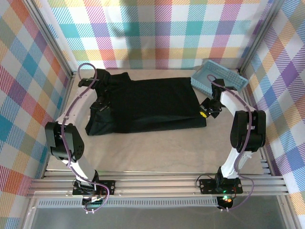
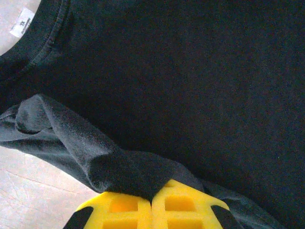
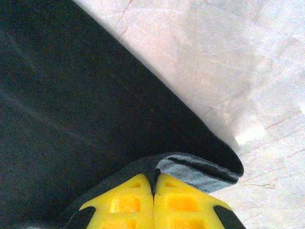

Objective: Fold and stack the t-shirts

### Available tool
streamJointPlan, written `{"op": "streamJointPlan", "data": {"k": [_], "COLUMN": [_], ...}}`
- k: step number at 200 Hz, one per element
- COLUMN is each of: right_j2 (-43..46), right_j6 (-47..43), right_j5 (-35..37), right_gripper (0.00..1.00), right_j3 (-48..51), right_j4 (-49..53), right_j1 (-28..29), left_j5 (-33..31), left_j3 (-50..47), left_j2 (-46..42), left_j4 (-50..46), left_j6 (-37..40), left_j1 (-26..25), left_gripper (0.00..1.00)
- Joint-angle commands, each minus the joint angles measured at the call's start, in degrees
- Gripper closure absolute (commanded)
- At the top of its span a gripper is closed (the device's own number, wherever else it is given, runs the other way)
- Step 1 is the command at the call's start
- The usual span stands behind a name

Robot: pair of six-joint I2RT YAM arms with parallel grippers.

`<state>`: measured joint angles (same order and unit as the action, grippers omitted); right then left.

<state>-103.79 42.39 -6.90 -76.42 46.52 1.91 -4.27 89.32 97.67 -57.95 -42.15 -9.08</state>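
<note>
On table (image 1: 157, 152), t-shirt (image 1: 152, 102) between left claw (image 2: 151, 202) and right claw (image 3: 153, 191), both clamped on its edges.

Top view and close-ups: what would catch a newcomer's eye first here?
A big black t-shirt sprawls across the middle, pinched at both ends by shut yellow fingers: the left pincer grips a bunched fold, and the right pincer grips a corner. A light blue basket sits at the far right, against loud plaid walls.

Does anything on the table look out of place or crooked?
The basket sits askew in the far right corner. The t-shirt is bunched at its left end, where the left gripper pinches it.
</note>
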Motion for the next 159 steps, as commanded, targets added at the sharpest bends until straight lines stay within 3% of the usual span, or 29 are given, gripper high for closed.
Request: {"op": "streamJointPlan", "data": {"k": [1,159], "right_j2": [-1.51,-10.27], "right_j6": [-1.47,-3.02], "right_j5": [0.82,-0.12], "right_gripper": [1.0,1.0], "right_j3": [-2.73,-11.42], "right_j4": [2.11,3.49], "right_j1": [-0.11,-0.14], "left_j5": [-2.18,-4.08], "left_j3": [2.83,3.76], "left_j2": [1.42,5.93], "left_j4": [-0.62,1.36], "left_j6": [2.17,5.14], "left_j1": [1.33,5.21], "left_gripper": [1.0,1.0]}}
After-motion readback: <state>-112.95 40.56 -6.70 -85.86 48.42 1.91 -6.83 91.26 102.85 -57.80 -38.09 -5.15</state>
